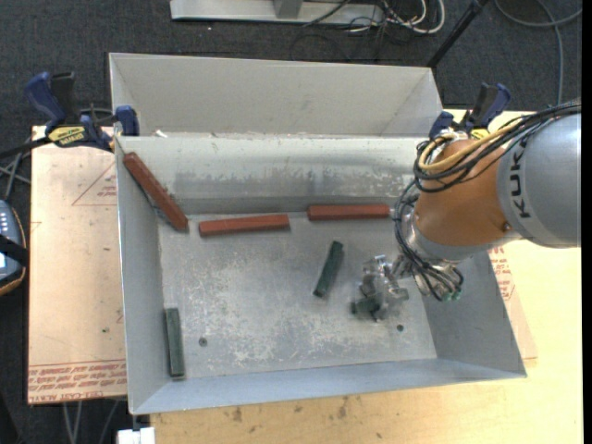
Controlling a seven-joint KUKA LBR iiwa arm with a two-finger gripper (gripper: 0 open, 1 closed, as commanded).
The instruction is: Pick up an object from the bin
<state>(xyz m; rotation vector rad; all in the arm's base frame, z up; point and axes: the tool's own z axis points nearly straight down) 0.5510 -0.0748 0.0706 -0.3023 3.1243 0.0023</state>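
Observation:
My gripper (373, 298) is low over the bin floor in the right front part, pointing down under the orange wrist cover. A short dark green bar (327, 268) lies tilted on the floor just to its left, apart from it. Behind it, along the foot of the back wall, lies a red-brown bar (349, 213). A dark green piece shows at the gripper's fingers.
A second red-brown bar (243, 225) lies along the back wall further left. A third (154, 191) lies slanted in the back left corner. Another dark green bar (173, 342) lies near the front left wall. The arm with its cables covers the bin's right wall.

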